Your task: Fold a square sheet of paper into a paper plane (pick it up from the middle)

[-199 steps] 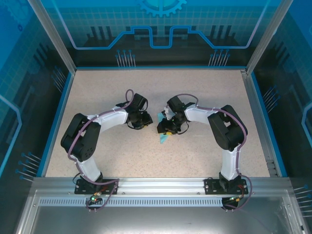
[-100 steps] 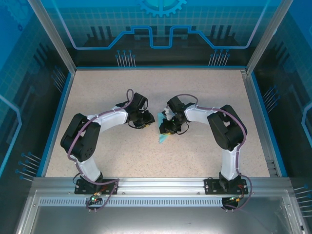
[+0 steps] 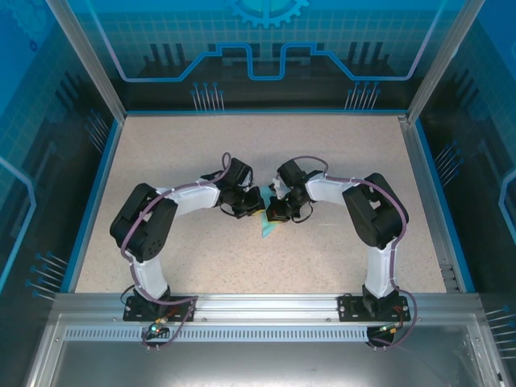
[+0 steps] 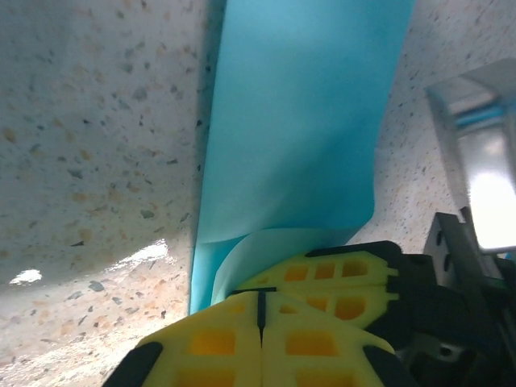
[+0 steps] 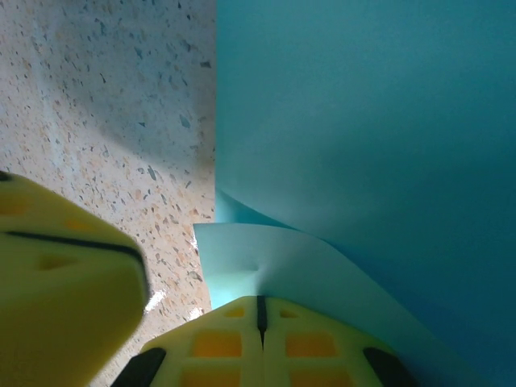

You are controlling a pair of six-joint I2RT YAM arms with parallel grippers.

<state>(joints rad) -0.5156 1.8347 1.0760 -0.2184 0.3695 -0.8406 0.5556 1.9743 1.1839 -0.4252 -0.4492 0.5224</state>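
The cyan sheet of paper [image 3: 268, 230] lies folded into a narrow strip at the middle of the speckled table [image 3: 177, 145]. Both grippers meet over its middle, tip to tip. My right gripper [image 5: 260, 310] is shut, and a raised flap of the paper [image 5: 266, 258] dimples right at its tips. My left gripper [image 4: 260, 300] is shut too, its tips against the lifted paper edge [image 4: 242, 250]; whether it pinches the paper is hidden. In the top view the left gripper [image 3: 258, 210] and the right gripper [image 3: 272, 214] almost touch. The right gripper's yellow fingers [image 4: 339, 282] sit just beyond my left tips.
A blue rim [image 3: 97, 185] and glass walls enclose the table. An aluminium rail [image 3: 266, 306] runs along the near edge by both arm bases. The bent arms flank the paper left and right. Bare table lies behind and in front of them.
The left arm swung right until its gripper met the right one at the paper. Both grippers closed. The paper's visible end shifted slightly.
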